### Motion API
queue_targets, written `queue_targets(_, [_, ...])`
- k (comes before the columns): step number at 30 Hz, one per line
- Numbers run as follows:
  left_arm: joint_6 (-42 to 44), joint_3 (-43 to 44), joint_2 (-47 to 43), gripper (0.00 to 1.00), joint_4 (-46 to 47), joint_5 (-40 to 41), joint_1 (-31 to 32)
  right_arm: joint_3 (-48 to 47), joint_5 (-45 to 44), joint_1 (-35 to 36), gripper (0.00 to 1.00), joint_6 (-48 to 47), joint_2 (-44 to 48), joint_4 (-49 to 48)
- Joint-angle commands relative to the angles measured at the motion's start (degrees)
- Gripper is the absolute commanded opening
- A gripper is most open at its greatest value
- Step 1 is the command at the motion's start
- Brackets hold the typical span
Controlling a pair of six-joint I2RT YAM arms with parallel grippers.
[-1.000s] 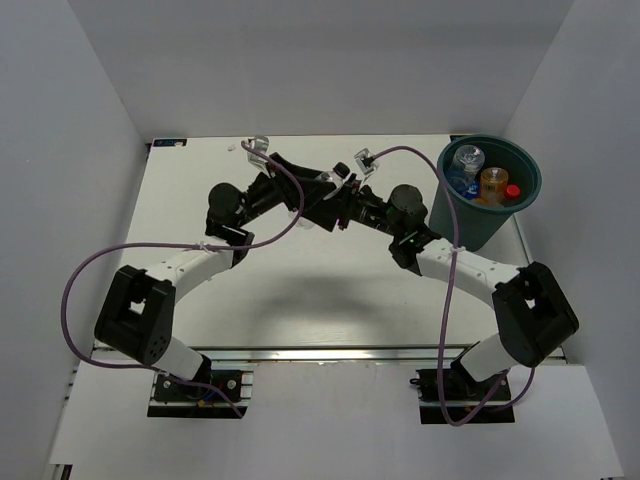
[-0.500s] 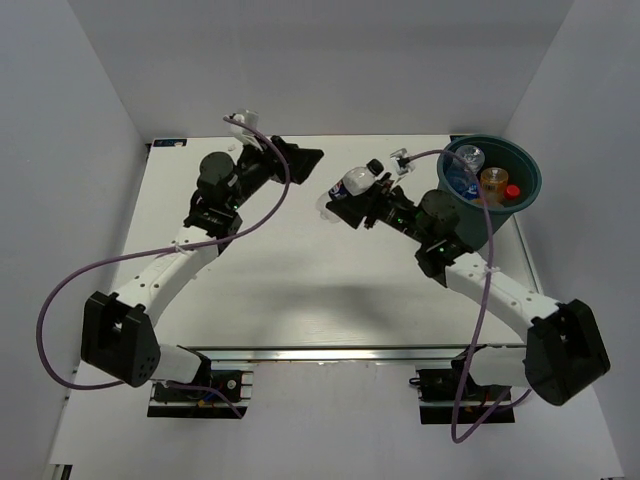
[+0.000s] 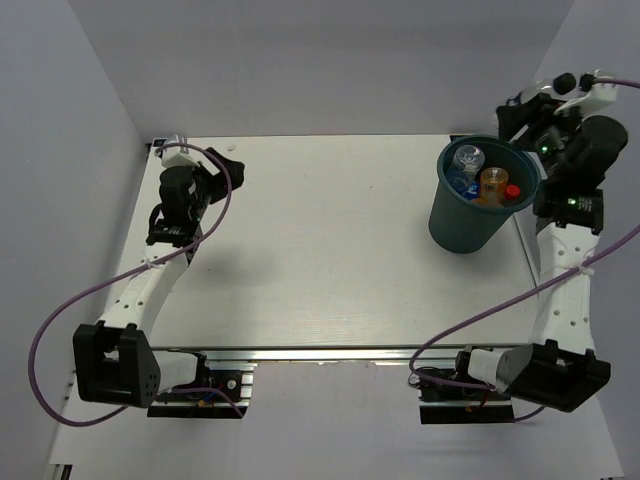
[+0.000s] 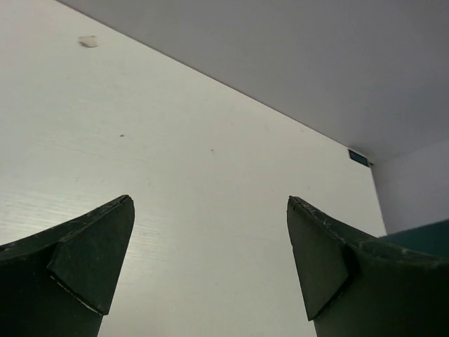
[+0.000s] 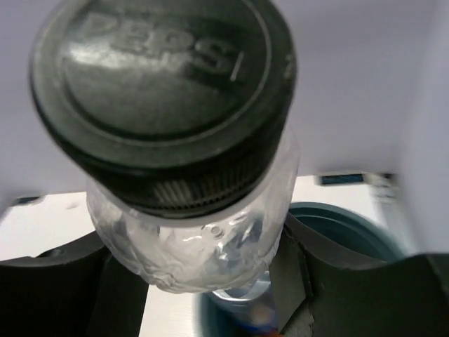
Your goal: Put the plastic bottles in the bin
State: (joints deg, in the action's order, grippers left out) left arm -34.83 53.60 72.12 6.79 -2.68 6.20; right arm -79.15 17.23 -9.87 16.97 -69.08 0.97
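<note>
My right gripper (image 3: 526, 108) is shut on a small clear bottle with a black cap (image 3: 545, 90) and holds it in the air over the back right rim of the dark teal bin (image 3: 470, 225). In the right wrist view the bottle (image 5: 196, 232) fills the frame between my fingers (image 5: 298, 277), cap towards the camera, with the bin's rim (image 5: 344, 217) below. Inside the bin lie a clear blue-labelled bottle (image 3: 465, 160), an orange bottle (image 3: 493, 183) and a red cap (image 3: 512, 191). My left gripper (image 3: 195, 185) is open and empty at the table's back left; the left wrist view (image 4: 210, 260) shows bare table between its fingers.
The bin stands at the table's back right corner, close to the right wall (image 3: 590, 260). Grey walls enclose the table on three sides. A small white scrap (image 4: 88, 41) lies on the table near the back wall.
My right gripper has carried the black-capped bottle from the table's middle up and right to above the bin. My left arm has drawn back to the far left.
</note>
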Motion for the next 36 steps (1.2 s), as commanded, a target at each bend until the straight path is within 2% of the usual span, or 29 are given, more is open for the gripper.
queue_targets(1, [1.7, 0.4, -4.6, 0.98, -5.9, 11.4, 0.0, -4.6, 2.6, -5.4, 0.08, -4.7, -5.6, 12.8])
queue_targets(3, [2.1, 0.8, -4.6, 0.98, -8.8, 12.8, -0.1, -5.9, 1.3, -7.1, 0.10, -6.9, -7.6, 18.1])
queue_targets(9, [2.2, 1.3, -3.5, 0.98, -11.3, 15.9, -0.3, -0.7, 1.5, -7.4, 0.21, -7.8, -9.1, 21.3])
queue_targets(12, [2.1, 2.2, -2.6, 0.98, -12.3, 16.1, -0.4, 1.2, -3.3, -7.4, 0.44, -6.3, -7.6, 20.0])
queue_targets(13, [2.0, 2.5, -2.4, 0.98, -12.5, 16.0, -0.4, 1.3, -3.2, -7.4, 0.58, -6.2, -6.6, 19.9])
queue_targets(14, [2.1, 2.9, -2.2, 0.98, -12.8, 15.9, -0.4, 1.1, -2.4, -7.4, 0.64, -6.2, -6.2, 19.9])
queue_targets(15, [2.0, 3.0, -2.1, 0.98, -12.8, 15.9, -0.5, 0.6, -1.8, -7.4, 0.73, -6.2, -5.9, 19.8])
queue_targets(16, [2.0, 3.1, -1.9, 0.98, -12.6, 15.9, -0.5, 0.1, -1.3, -7.5, 0.89, -6.2, -5.4, 19.9])
queue_targets(28, [2.8, 6.7, 0.4, 0.98, -13.9, 14.6, -0.5, -5.8, -1.6, -7.4, 0.89, -8.4, 1.5, 21.4])
queue_targets(31, [3.0, 7.0, 0.2, 0.98, -15.7, 15.4, -0.5, -2.8, -4.7, -7.4, 0.89, -8.4, 6.2, 20.7])
queue_targets(36, [1.7, 4.0, -2.5, 0.98, -17.2, 16.2, -0.6, 9.3, -16.8, -7.4, 0.89, -3.8, 17.6, 21.6])
